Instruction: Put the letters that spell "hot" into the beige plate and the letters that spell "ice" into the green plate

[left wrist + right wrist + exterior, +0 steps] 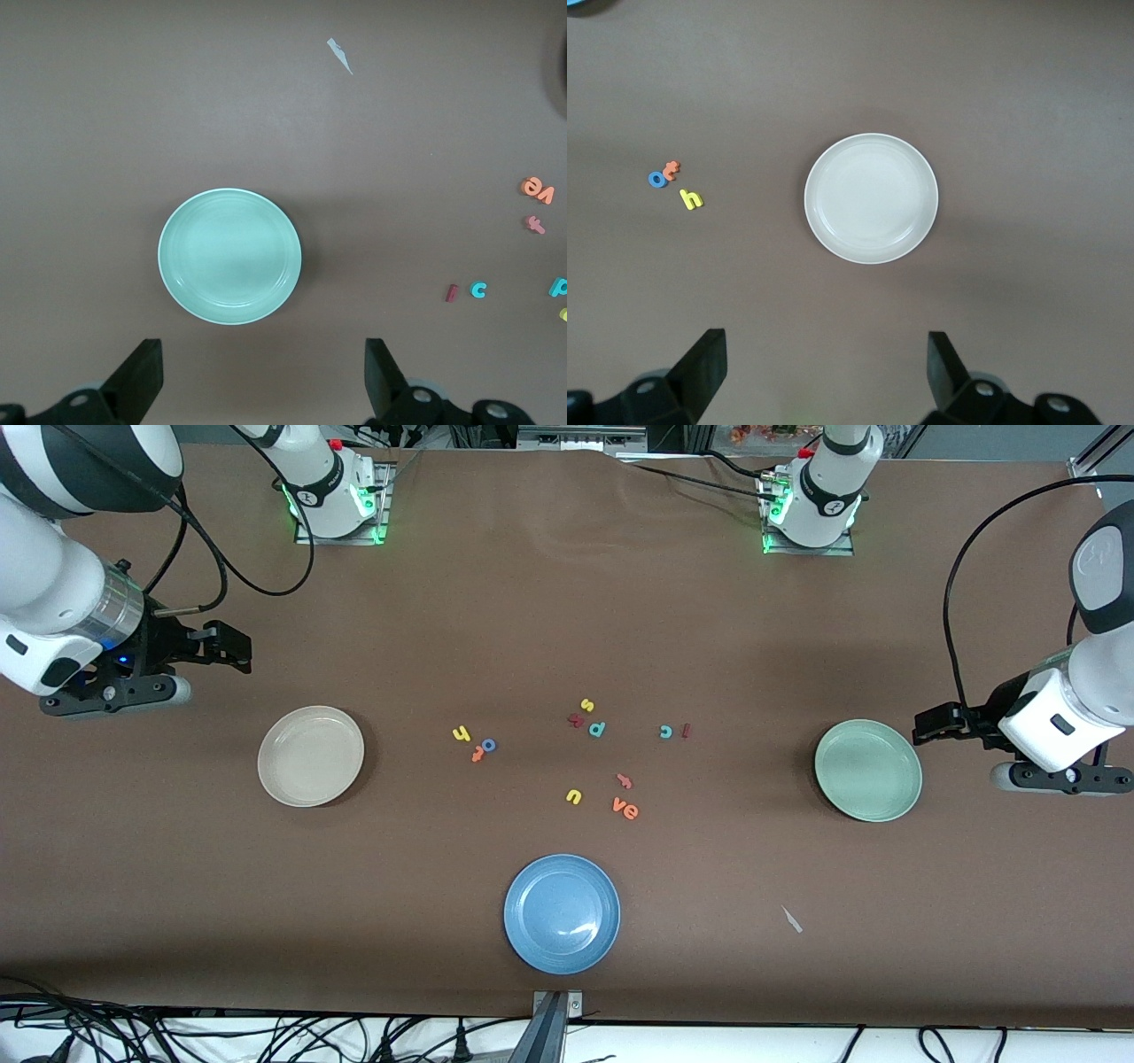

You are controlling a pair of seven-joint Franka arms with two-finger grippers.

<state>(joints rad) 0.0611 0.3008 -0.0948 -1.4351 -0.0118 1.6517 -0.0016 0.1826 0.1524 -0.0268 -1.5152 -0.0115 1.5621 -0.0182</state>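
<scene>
The beige plate [310, 755] [871, 198] and the green plate [868, 771] [230, 256] both lie empty. Yellow h [461, 733] [692, 199], blue o [489, 745] [656, 179] and orange t [477, 755] [672, 168] cluster mid-table, nearest the beige plate. Teal c [665, 732] [478, 289] and dark red i [686, 731] [452, 293] lie side by side; orange e [631, 811] [532, 186] sits nearer the camera. My right gripper [232, 648] [826, 372] hangs open beside the beige plate. My left gripper [932, 724] [263, 381] hangs open beside the green plate.
A blue plate [562, 912] sits near the table's front edge. Other letters lie mid-table: yellow s [586, 705], teal p [598, 729], yellow u [574, 796], orange v [619, 806], a salmon letter [625, 781]. A white scrap [792, 919] lies on the cloth.
</scene>
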